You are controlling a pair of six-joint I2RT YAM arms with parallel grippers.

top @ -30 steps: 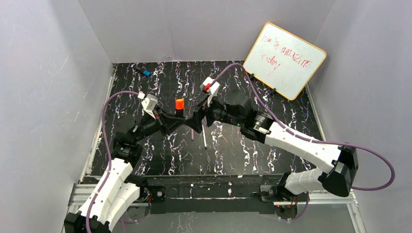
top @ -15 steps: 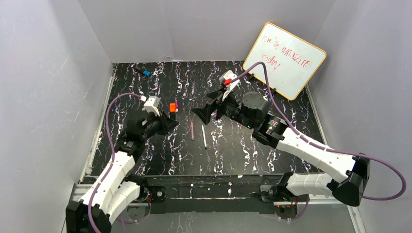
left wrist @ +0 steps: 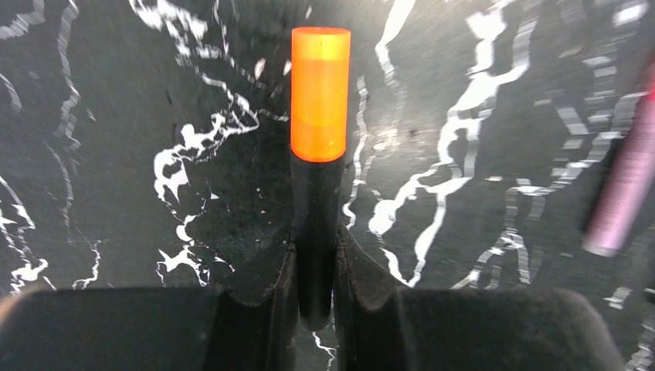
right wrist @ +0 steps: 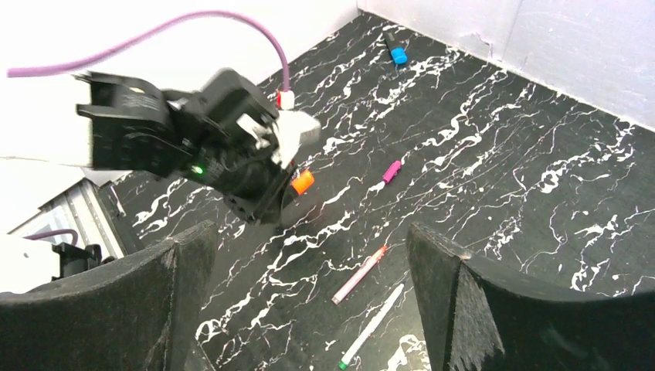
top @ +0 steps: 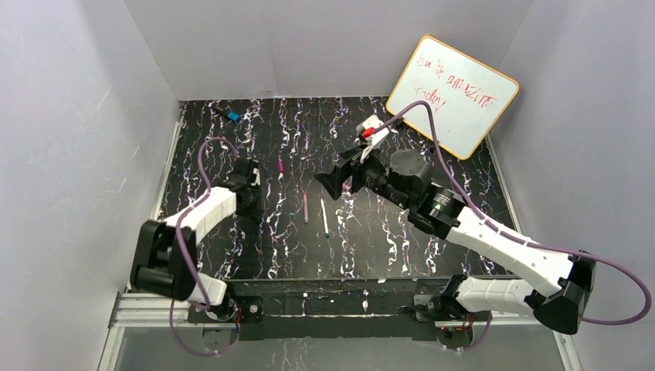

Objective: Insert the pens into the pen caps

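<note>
The left gripper (left wrist: 315, 259) pinched the capped black marker (left wrist: 315, 209) low at left, likely to park it; the right gripper (right wrist: 309, 255), spread, faced the pink pen (right wrist: 359, 275).

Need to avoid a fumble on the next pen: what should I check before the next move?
1. Left gripper shut on black marker: ok.
2. Orange cap on the marker's end: ok; fully seated, cannot tell.
3. Right gripper open, empty: ok.
4. Pink pen and white pen lying apart on the table: ok.
5. Magenta cap lying clear of both arms: ok.
</note>
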